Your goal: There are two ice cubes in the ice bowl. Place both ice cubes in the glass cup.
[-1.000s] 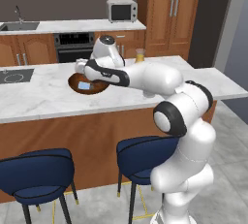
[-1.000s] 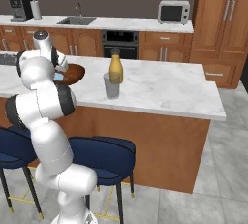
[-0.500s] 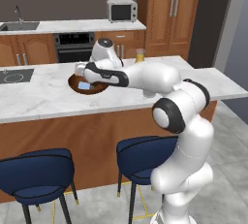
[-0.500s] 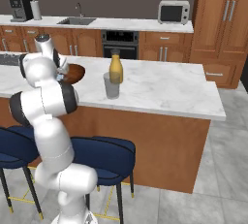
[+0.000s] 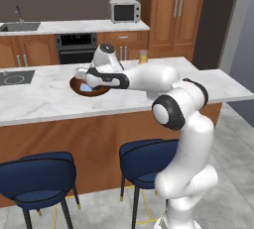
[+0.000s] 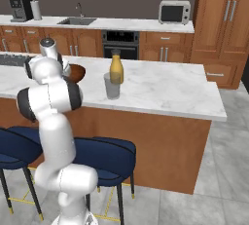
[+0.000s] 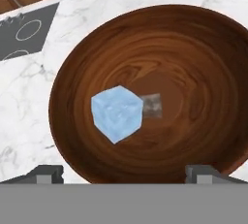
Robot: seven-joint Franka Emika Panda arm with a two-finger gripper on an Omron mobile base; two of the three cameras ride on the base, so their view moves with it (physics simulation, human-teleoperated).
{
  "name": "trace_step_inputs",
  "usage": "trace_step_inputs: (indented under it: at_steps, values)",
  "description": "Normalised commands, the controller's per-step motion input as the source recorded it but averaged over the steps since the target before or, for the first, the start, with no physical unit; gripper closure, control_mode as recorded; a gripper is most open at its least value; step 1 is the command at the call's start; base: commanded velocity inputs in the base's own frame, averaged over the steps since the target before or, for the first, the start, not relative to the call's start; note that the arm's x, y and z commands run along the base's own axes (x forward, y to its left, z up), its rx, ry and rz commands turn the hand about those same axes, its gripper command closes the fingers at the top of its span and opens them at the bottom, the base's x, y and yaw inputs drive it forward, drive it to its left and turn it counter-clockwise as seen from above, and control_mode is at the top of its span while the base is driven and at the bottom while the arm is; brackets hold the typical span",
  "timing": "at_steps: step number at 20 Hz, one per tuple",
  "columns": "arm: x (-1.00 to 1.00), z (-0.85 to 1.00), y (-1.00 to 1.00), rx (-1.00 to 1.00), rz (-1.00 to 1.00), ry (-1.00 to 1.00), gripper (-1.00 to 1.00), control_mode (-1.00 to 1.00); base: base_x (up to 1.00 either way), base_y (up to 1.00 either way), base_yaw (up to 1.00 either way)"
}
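The gripper (image 7: 124,172) hangs over the ice bowl (image 7: 203,48), fingertips spread wide at the frame's bottom. One ice cube (image 7: 117,113) sits left of centre; the faint patch beside it may be the second. Descend straddling the cube squarely, then close.

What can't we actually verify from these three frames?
- Second ice cube: hand view shows one pale blue ice cube in the ice bowl, plus a faint clear patch beside it; unclear if that is the other cube.
- Ice bowl contents, left base view: mostly covered by the arm and gripper.
- Glass cup contents, right base view: too small to tell.
- Bottle, left base view: hidden behind the arm except its top.
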Motion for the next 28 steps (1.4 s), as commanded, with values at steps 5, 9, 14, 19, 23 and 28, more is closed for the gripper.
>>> trace_step_inputs:
  at_steps: [5,9,14,19,23,28]
  values:
    - [0.47,-0.05,0.44,0.0,0.0,0.04,-1.0,-1.0,0.0,0.0,0.0]
    - [0.36,-0.21,0.11,-0.02,0.0,0.1,-1.0,-1.0,0.0,0.0,0.0]
    - [0.21,-0.28,-0.04,-0.01,0.03,0.1,-1.0,-1.0,0.0,0.0,0.0]
    - [0.18,-0.22,-0.11,0.0,0.05,0.04,-1.0,-1.0,0.0,0.0,0.0]
    - [0.24,-0.23,-0.12,0.0,0.04,0.0,-1.0,-1.0,0.0,0.0,0.0]
    - [0.11,-0.39,0.0,0.0,0.02,0.0,-1.0,-1.0,0.0,0.0,0.0]
